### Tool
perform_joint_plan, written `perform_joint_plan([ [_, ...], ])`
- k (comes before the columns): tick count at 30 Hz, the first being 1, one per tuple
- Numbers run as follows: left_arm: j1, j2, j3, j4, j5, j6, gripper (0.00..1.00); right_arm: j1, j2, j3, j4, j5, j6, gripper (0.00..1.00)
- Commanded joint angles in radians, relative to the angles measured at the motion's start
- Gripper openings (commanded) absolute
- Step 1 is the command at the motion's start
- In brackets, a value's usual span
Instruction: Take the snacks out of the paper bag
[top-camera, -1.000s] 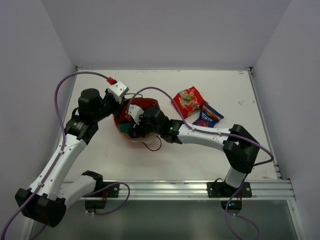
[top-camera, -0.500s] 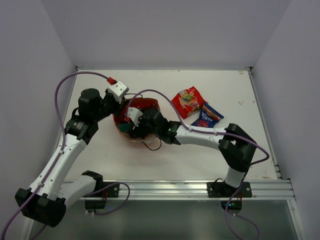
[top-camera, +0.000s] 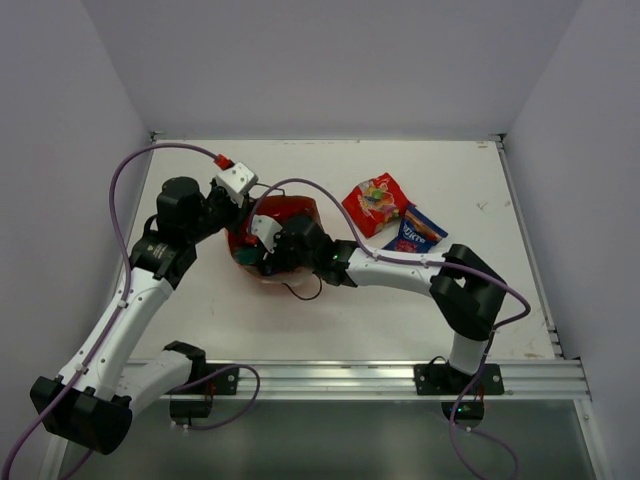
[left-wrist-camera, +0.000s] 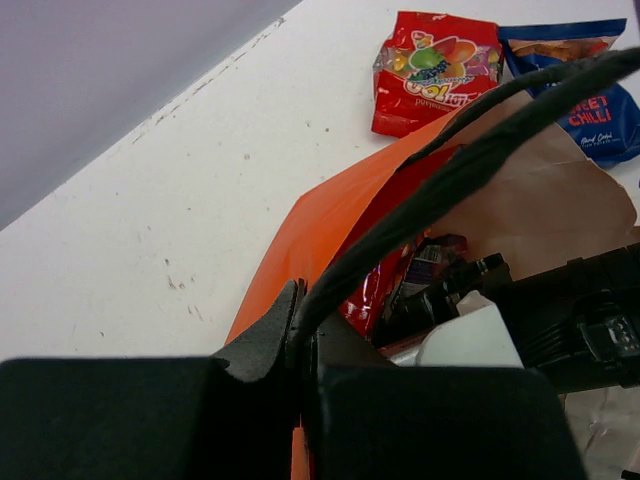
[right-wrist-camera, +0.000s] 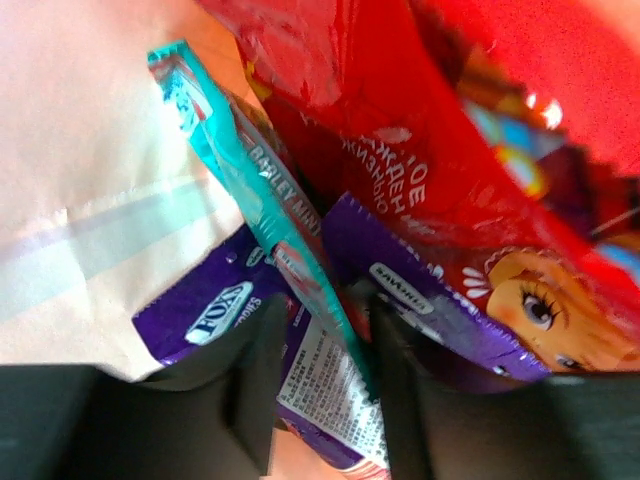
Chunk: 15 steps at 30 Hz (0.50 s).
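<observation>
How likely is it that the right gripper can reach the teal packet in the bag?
Likely yes: the right gripper is inside the paper bag, open fingers either side of the teal packet.

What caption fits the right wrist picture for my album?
Inside the paper bag, the right gripper, open, straddles a teal packet beside a purple packet and a red packet.

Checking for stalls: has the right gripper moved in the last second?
Yes. The right gripper has slid slightly left, deeper into the paper bag, away from the blue packet, which has stayed put.
</observation>
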Motion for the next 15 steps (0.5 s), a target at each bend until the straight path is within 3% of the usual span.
perform_joint_plan([
  [1, -0.005, -0.023, 0.025, 0.038, 0.038, -0.008, 0.0, 0.003, -0.017, 0.058, 0.021, -0.047, -0.01, 0.39],
  [11, -0.004, -0.026, 0.022, 0.038, 0.033, -0.009, 0.0, 0.001, 0.041, 0.089, 0.019, -0.015, -0.01, 0.0],
  [15, -0.005, -0.028, 0.019, 0.038, 0.009, -0.011, 0.0, 0.001, -0.005, 0.086, -0.004, -0.015, -0.013, 0.0],
])
